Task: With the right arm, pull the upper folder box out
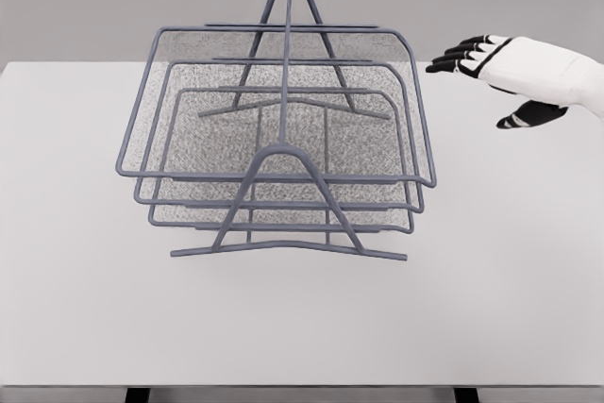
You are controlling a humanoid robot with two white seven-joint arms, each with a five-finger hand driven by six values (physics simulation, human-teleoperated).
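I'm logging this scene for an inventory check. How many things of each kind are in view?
Wire-mesh trays stacked in the rack: 3, the upper tray at the top
Grey wire rack frame: 1
White table: 1
Right robot hand, fingers spread, holding nothing, apart from the rack: 1
Total: 6

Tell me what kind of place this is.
Likely a simulated office desk: a stacked wire-mesh tray rack stands on a plain white table, against a bare grey wall, with an open right robot hand beside it.
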